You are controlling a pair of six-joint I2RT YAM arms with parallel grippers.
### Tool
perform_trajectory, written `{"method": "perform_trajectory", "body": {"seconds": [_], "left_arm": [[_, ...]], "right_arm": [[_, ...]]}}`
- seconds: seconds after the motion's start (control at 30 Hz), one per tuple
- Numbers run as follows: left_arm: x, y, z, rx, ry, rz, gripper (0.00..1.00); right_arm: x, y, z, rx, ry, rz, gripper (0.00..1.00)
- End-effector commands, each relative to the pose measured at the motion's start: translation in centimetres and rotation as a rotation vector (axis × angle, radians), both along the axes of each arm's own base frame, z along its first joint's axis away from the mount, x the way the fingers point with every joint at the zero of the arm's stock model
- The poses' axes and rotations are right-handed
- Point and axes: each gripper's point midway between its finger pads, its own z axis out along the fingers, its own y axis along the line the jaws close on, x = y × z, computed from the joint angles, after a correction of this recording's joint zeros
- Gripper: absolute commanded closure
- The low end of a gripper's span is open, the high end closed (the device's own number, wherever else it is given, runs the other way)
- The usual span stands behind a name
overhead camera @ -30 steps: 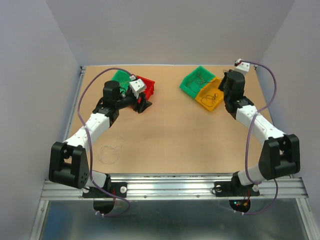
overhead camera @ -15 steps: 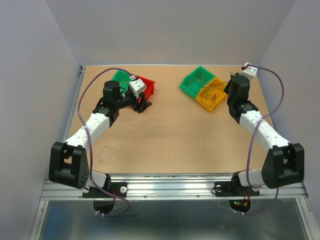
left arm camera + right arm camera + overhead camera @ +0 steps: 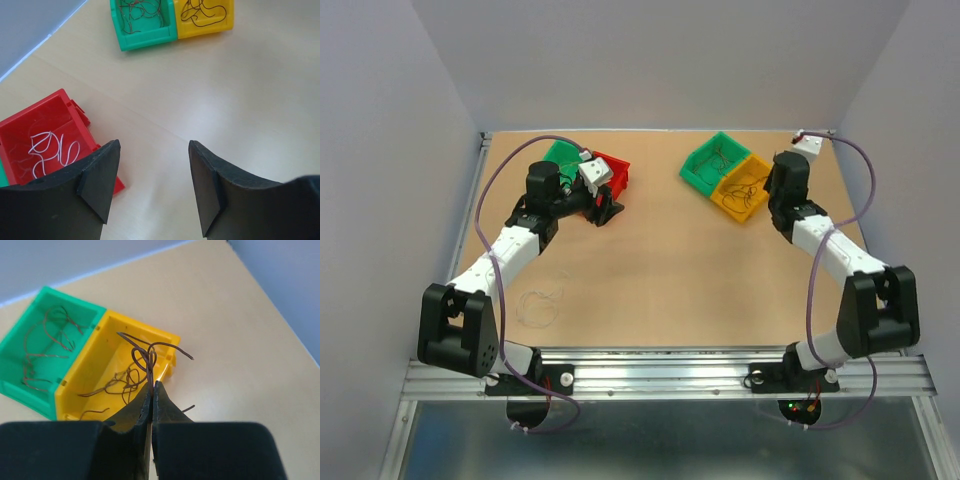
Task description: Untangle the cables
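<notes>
While the right claw (image 3: 151, 389) is clenched on the end of one brown wire (image 3: 146, 356), its curled loop standing over the rim of the yellow bin (image 3: 150, 331) near the far right corner of the worktop (image 3: 660, 270), the step in hand looks like sorting a freed strand into its bin. The green bin (image 3: 65, 296) touching the yellow one holds reddish wires (image 3: 47, 327). The left claw (image 3: 152, 167) hangs released just beside the red bin (image 3: 30, 112), near the far left corner, where white wires (image 3: 50, 150) lie. A loose clump (image 3: 540, 305) rests toward the near left corner. Next, I judge, the right claw must open squarely over the yellow bin, or the springy wire may fall outside.
</notes>
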Motion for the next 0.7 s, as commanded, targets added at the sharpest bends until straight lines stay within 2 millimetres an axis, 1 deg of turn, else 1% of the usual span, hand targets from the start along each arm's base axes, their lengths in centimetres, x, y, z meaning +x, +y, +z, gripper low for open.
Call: {"method": "perform_trajectory", "body": {"seconds": [0.0,0.07,0.1,0.13,0.17,0.2,0.23,0.27,0.3,0.33,0.37,0.4,0.43,0.47,0.53,0.57,0.63,0.67], "left_arm": [[0.0,-0.3,1.7,-0.018,-0.053,-0.022,0.32],[0.0,-0.3,1.7,-0.017,-0.054,-0.023,0.32],[0.1,-0.3,1.6,-0.016,-0.053,-0.02,0.32],[0.0,-0.3,1.6,-0.017,-0.052,-0.021,0.32],[0.1,-0.3,1.6,-0.016,-0.052,-0.021,0.32],[0.1,-0.4,1.5,-0.015,-0.05,-0.023,0.32],[0.1,-0.4,1.5,-0.015,-0.049,-0.021,0.32],[0.1,-0.4,1.3,-0.014,-0.043,-0.023,0.32],[0.2,-0.4,1.3,-0.012,-0.044,-0.023,0.32],[0.2,-0.4,1.3,-0.012,-0.044,-0.022,0.32],[0.2,-0.4,1.3,-0.013,-0.042,-0.023,0.32],[0.2,-0.4,1.3,-0.012,-0.042,-0.025,0.32],[0.2,-0.4,1.3,-0.012,-0.042,-0.025,0.32],[0.2,-0.4,1.4,-0.012,-0.046,-0.024,0.32],[0.1,-0.4,1.3,-0.012,-0.042,-0.027,0.32],[0.1,-0.4,1.4,-0.012,-0.043,-0.027,0.32],[0.1,-0.4,1.3,-0.012,-0.042,-0.028,0.32],[0.1,-0.4,1.3,-0.011,-0.043,-0.028,0.32]], "right_arm": [[2.9,1.3,0.1,-0.025,0.025,0.053,0.99],[3.8,2.0,-0.8,-0.043,0.054,0.07,0.99],[4.4,2.9,-1.7,-0.052,0.075,0.088,0.99],[5.0,3.4,-1.3,-0.057,0.07,0.101,0.99],[5.4,4.0,-1.4,-0.055,0.074,0.121,0.99],[5.8,4.7,-2.6,-0.06,0.1,0.139,1.0],[6.4,5.2,-2.2,-0.054,0.093,0.153,0.99],[6.7,5.6,-2.8,-0.048,0.108,0.168,0.99],[7.1,5.9,-3.9,-0.044,0.13,0.181,1.0],[7.6,6.4,-3.9,-0.031,0.126,0.197,0.99],[8.0,7.5,-4.3,-0.011,0.134,0.256,1.0],[8.4,8.0,-5.6,0.004,0.158,0.271,0.99],[8.6,8.3,-6.2,0.013,0.172,0.277,1.0],[9.1,8.3,-6.2,0.013,0.177,0.271,1.0],[9.4,7.9,-7.7,0.02,0.209,0.228,0.99],[9.6,7.3,-8.8,0.013,0.232,0.189,0.99],[9.3,6.8,-9.6,0.032,0.246,0.141,0.99],[9.0,6.1,-9.9,0.029,0.247,0.098,0.99]]}}
